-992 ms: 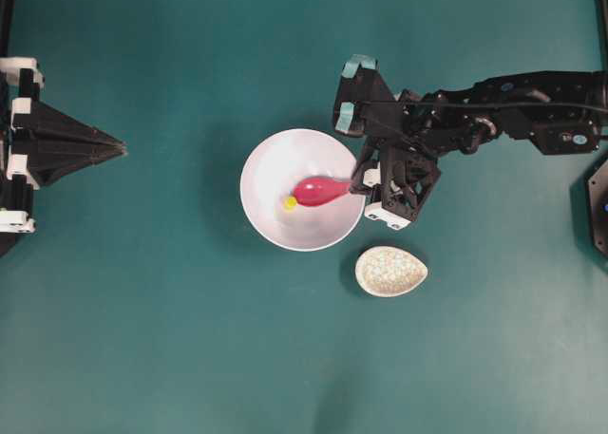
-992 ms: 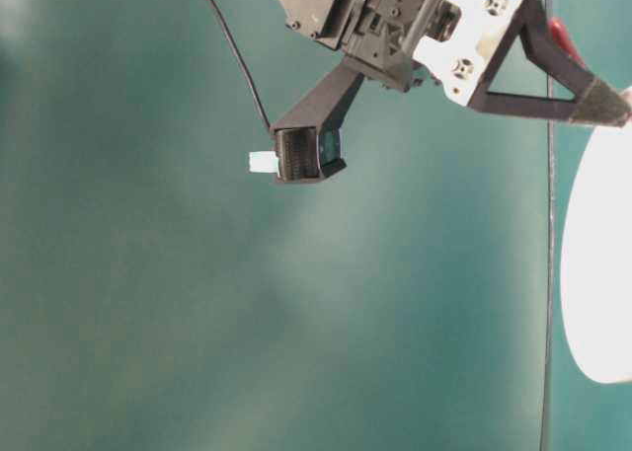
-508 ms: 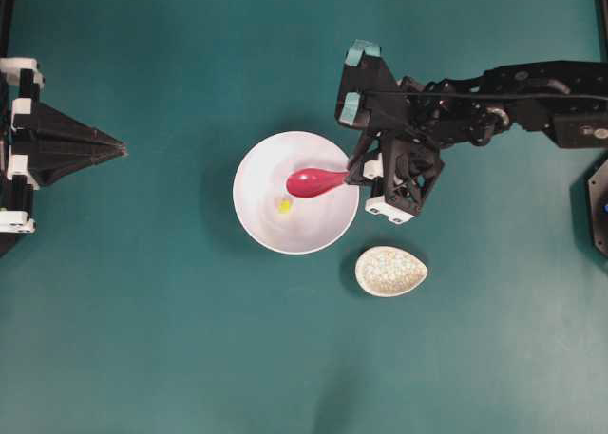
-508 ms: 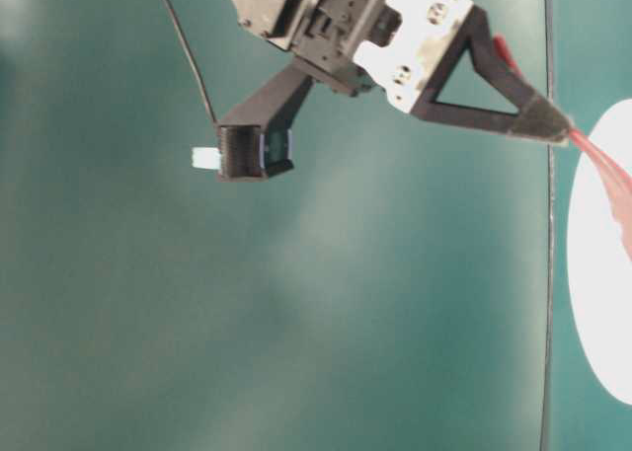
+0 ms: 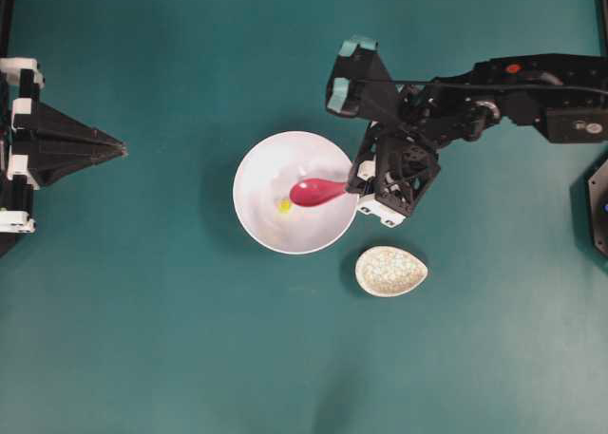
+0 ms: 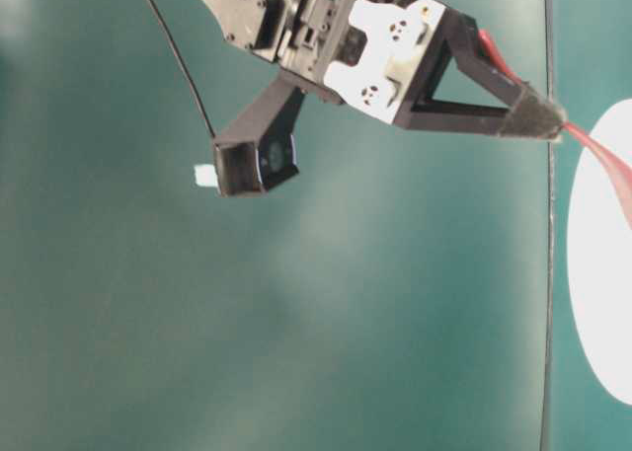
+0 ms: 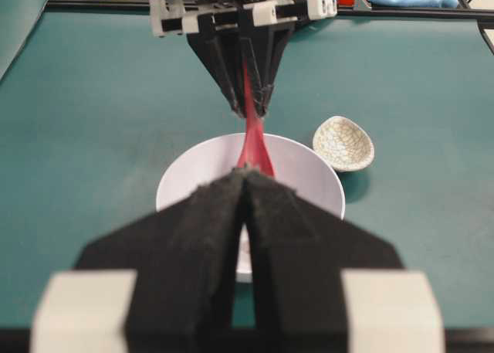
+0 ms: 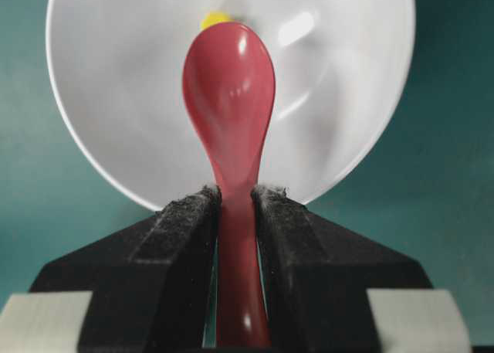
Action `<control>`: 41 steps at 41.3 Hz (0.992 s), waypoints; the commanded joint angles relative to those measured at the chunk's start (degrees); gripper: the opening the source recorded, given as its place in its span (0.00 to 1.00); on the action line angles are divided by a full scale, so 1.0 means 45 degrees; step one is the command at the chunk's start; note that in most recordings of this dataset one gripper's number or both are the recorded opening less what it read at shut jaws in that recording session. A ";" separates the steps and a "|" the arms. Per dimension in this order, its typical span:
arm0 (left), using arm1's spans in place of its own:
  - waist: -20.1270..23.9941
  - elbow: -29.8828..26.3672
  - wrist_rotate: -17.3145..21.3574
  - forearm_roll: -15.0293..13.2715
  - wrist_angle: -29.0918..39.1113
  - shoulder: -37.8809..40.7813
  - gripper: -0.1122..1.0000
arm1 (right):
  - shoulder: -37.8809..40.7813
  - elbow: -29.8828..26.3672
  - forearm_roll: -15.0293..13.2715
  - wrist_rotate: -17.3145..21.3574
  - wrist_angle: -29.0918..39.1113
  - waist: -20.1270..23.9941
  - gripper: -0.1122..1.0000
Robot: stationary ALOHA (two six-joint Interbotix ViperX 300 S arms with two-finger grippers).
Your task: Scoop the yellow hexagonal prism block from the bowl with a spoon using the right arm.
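Right claw (image 8: 235,214) pinching spoon (image 8: 230,98) handle, scoop over bowl (image 5: 261,163).
Scoop step in hand: yellow block (image 5: 284,205) lies loose on the bowl floor just beside the scoop tip (not in it). Next: dip the tip under the block and push through, then lift level. Left claw (image 7: 243,206) pressed together, parked well apart over the tabletop (image 5: 190,358).

Pink-red spoon (image 5: 316,192) over white bowl (image 5: 258,216), beside yellow block (image 5: 284,205).
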 commanded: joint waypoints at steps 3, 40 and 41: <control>0.0039 -0.0273 0.0039 0.0039 -0.0020 0.0098 0.10 | 0.0137 -0.0840 -0.0020 0.0020 0.0703 0.0215 0.32; 0.0039 -0.0273 0.0059 0.0039 0.0098 0.0078 0.10 | 0.1309 -0.2285 -0.1582 0.1289 0.2520 0.0566 0.32; 0.0039 -0.0273 0.0059 0.0039 0.0098 0.0078 0.10 | 0.1348 -0.2305 -0.1602 0.1289 0.2500 0.0566 0.32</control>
